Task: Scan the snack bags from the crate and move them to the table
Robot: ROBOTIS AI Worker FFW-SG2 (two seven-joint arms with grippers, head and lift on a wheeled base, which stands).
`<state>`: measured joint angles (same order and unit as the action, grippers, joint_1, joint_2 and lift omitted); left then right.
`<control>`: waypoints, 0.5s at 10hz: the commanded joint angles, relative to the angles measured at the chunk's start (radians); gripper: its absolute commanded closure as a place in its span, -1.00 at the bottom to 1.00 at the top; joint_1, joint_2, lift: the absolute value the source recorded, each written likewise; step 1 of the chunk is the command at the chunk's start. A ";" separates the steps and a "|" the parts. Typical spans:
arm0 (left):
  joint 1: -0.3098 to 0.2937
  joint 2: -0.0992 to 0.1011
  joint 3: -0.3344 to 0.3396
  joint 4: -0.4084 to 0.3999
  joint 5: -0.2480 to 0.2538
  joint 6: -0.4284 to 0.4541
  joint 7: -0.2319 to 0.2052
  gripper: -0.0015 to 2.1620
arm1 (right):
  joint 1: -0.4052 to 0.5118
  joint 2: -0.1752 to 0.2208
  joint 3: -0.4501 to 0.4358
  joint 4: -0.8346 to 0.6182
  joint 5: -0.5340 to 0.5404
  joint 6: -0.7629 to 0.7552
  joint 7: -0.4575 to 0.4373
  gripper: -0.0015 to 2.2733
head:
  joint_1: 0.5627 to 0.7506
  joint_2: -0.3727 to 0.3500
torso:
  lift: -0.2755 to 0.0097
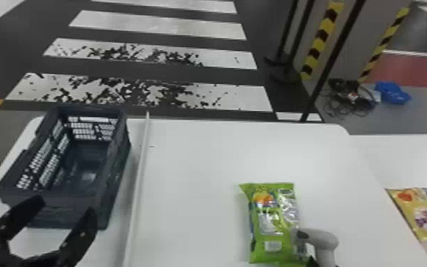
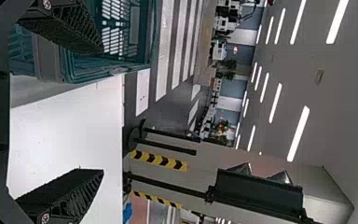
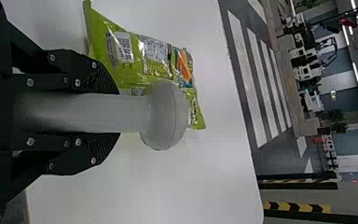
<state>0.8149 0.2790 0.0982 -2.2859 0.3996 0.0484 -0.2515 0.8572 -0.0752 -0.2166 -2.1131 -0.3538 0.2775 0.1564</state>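
My left gripper (image 1: 58, 227) is open at the near end of the dark crate (image 1: 106, 199), with nothing between its fingers. In the left wrist view the same gripper (image 2: 100, 112) has its fingers wide apart, one overlapping the crate (image 2: 93, 77). A green snack bag (image 1: 271, 220) lies flat on the white table (image 1: 195, 170). My right gripper (image 1: 310, 262) shows at the bottom edge and holds a grey scanner (image 1: 321, 238) by the bag's near right part. In the right wrist view, that gripper (image 3: 119, 113) is shut on the scanner's handle (image 3: 98, 113), beside the green bag (image 3: 130, 60).
A yellow snack bag (image 1: 422, 213) lies on a second white surface at the right. Between the crate and the green bag, a pale strip (image 1: 138, 184) runs front to back along the table. Dark poles (image 1: 333, 56) stand behind the table.
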 commanded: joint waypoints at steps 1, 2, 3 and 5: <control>0.009 -0.003 0.000 -0.001 -0.007 0.000 -0.002 -0.92 | -0.064 -0.009 -0.046 -0.018 -0.008 0.115 0.000 0.97 | 0.41 -0.41 | 0.27; 0.009 -0.001 0.000 -0.001 -0.011 0.000 -0.002 -0.92 | -0.087 -0.011 -0.069 -0.031 -0.019 0.148 0.002 0.97 | 0.41 -0.46 | 0.27; 0.009 -0.001 0.000 -0.001 -0.015 0.000 -0.002 -0.92 | -0.116 -0.012 -0.084 -0.033 -0.024 0.176 0.002 0.97 | 0.41 -0.48 | 0.27; -0.022 0.012 -0.011 0.002 -0.016 0.031 -0.002 -0.92 | -0.173 -0.012 -0.122 0.004 -0.005 0.182 0.002 0.97 | 0.41 -0.55 | 0.27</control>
<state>0.8066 0.2870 0.0924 -2.2854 0.3838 0.0653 -0.2531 0.7003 -0.0871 -0.3273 -2.1222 -0.3652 0.4614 0.1614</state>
